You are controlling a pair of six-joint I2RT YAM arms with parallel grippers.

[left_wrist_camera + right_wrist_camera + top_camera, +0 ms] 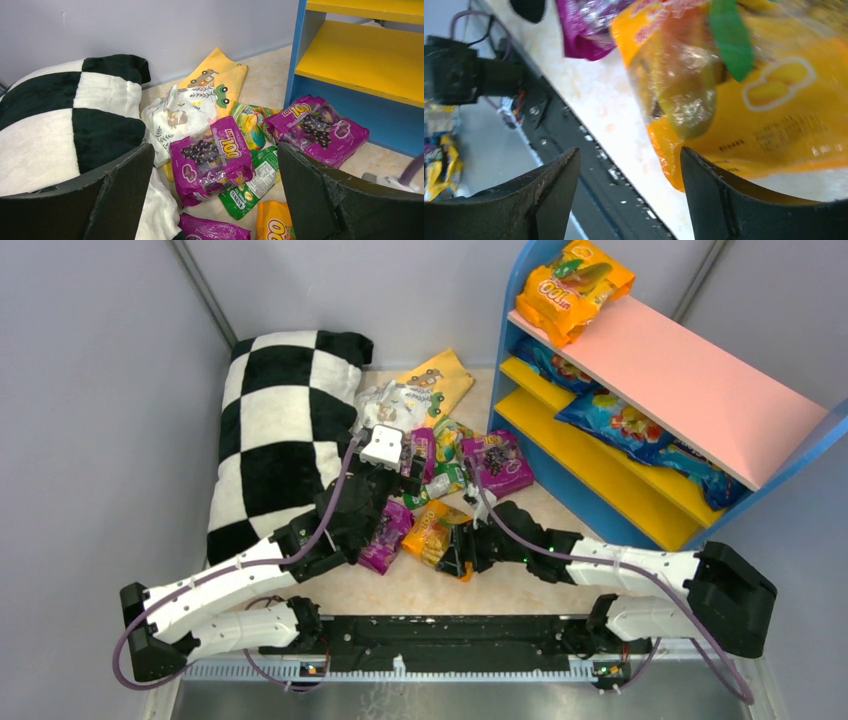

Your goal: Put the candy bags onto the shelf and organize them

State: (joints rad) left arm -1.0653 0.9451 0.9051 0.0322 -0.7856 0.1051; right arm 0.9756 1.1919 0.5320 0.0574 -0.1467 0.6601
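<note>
Orange bag (pixel 784 125) blurred, cut off at top and right; blue bags (pixel 610 420) half-hidden under pink board (pixel 680 380).

Rear overhead; wrist close-ups over candy bags (pixel 497 462)

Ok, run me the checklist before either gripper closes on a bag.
1. left gripper open: ok.
2. right gripper open: ok.
3. purple bag centred under left gripper: ok.
4. orange bag centred in right gripper: not ok, it sits to one side.
5. left gripper low enough to grip: not ok, too high.
6. room on shelf: ok, top mostly bare.
</note>
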